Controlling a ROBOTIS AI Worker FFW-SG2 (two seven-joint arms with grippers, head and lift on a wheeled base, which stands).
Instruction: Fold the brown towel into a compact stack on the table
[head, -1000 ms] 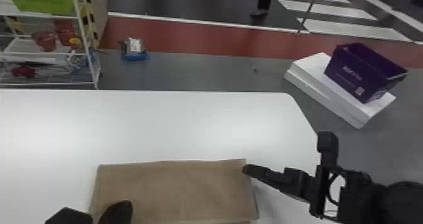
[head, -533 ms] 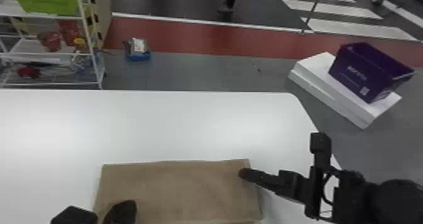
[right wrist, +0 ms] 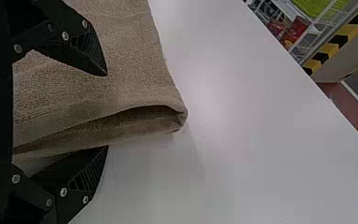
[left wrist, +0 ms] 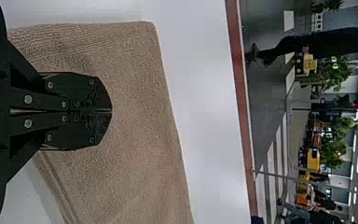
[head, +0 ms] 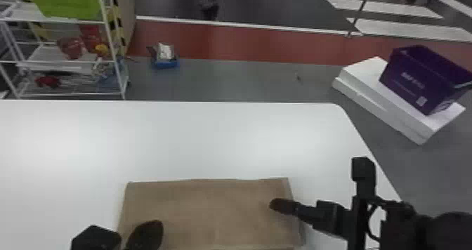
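The brown towel [head: 210, 210] lies folded in a flat rectangle on the white table [head: 175, 137]. My left gripper [head: 145, 231] is over its left part; in the left wrist view the left gripper [left wrist: 111, 110] has its fingers pressed together above the towel [left wrist: 140, 116], no cloth visible between them. At the towel's right edge is my right gripper [head: 275, 205]. The right wrist view shows the right gripper [right wrist: 106, 111] open, one finger over the towel [right wrist: 135, 60], the other beside the folded edge, partly hidden by cloth. A gap shows between layers there.
Beyond the table's far edge, a white shelf [head: 66, 58] stands on the left and a blue item [head: 165, 61] lies on the floor. A purple box [head: 418, 79] rests on a white slab [head: 379, 98] to the right, off the table.
My right gripper has moved left and nearer, from the towel's far right corner to over its right edge. The left gripper has hardly moved against the towel. The head view has swung slightly left.
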